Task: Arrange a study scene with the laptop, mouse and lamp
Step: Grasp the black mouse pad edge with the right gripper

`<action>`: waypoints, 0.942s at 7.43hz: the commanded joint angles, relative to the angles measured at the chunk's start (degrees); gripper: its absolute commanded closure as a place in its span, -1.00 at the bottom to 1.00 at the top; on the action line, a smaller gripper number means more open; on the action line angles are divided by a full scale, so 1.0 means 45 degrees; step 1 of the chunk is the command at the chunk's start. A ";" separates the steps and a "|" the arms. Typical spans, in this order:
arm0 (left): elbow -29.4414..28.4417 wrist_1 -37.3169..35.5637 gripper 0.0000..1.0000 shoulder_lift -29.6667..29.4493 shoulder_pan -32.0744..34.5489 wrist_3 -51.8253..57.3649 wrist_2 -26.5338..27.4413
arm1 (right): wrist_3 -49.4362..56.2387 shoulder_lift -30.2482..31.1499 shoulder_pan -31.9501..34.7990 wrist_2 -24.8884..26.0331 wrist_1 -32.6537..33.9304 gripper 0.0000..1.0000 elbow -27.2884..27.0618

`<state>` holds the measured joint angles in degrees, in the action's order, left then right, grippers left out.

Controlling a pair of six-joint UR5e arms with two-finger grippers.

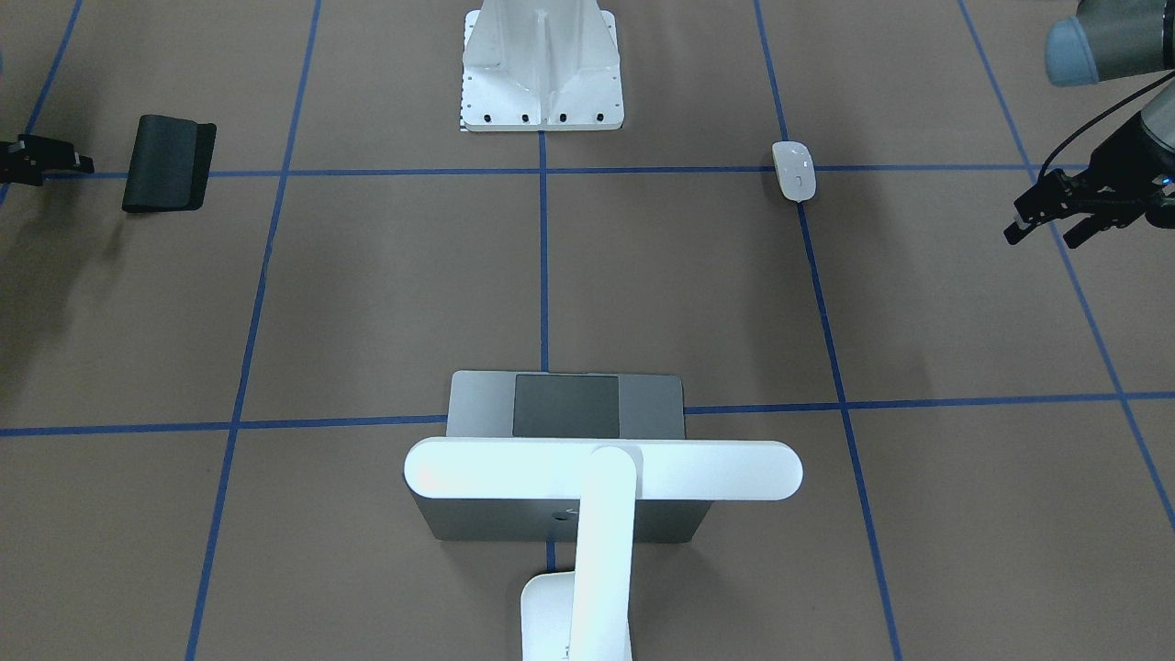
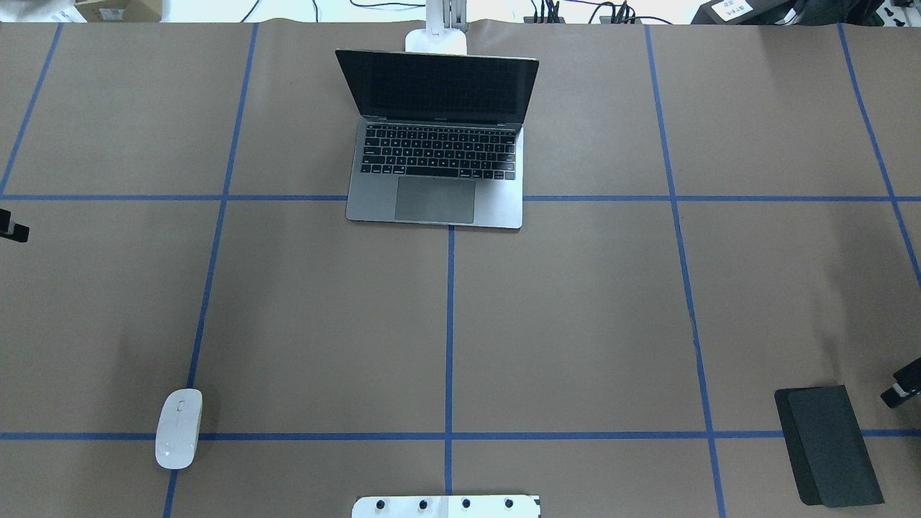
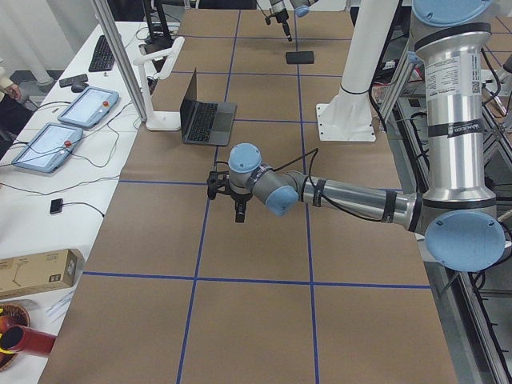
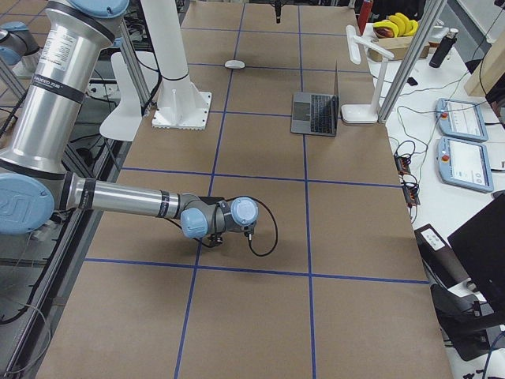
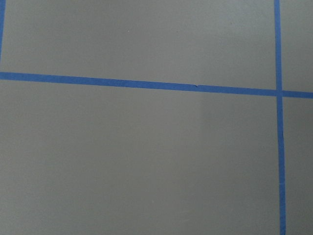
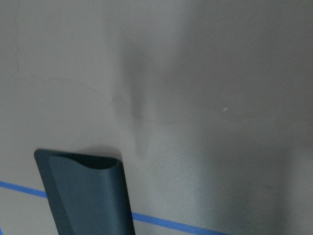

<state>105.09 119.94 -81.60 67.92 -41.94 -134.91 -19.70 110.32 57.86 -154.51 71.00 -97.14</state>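
Note:
The open laptop (image 2: pixel 435 165) stands at the far centre of the table, its screen dark. In the front-facing view the laptop (image 1: pixel 565 404) lies under the lamp (image 1: pixel 601 470), whose white light bar spans above its lid. The lamp's base (image 2: pixel 435 39) stands behind the laptop. The white mouse (image 2: pixel 178 428) lies near the front left, on a blue tape line; it also shows in the front-facing view (image 1: pixel 794 171). My left gripper (image 1: pixel 1042 237) hovers open and empty to the mouse's left. My right gripper (image 1: pixel 78 158) hovers at the table's right edge, its fingers parted and empty.
A thin black mat (image 2: pixel 827 442) lies at the front right, next to my right gripper (image 2: pixel 899 392). A white ribbed bracket (image 1: pixel 542 69) with bolt holes stands at the front centre. Blue tape lines divide the brown table into squares.

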 commanded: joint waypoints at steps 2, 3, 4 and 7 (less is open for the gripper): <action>0.0006 0.0552 -0.94 0.0418 0.0004 0.0003 -0.0001 | -0.0447 -0.0121 -0.1741 0.0058 -0.0599 -1.00 -0.0014; 0.0026 0.0572 -0.94 0.0438 0.0004 0.0003 -0.0001 | -0.0466 -0.0121 -0.2016 0.0058 -0.0775 -1.00 -0.0014; 0.0026 0.0592 -0.94 0.0438 0.0062 0.0023 -0.0001 | -0.0563 -0.0237 -0.2192 0.0000 -0.0816 -1.00 -0.0014; 0.0026 0.0592 -0.94 0.0438 0.0063 0.0004 -0.0001 | -0.1853 -0.0804 -0.2837 0.0117 -0.0836 -1.00 -0.0014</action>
<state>105.20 122.60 -79.58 68.18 -41.88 -134.91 -26.68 107.38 46.28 -154.18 67.28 -97.23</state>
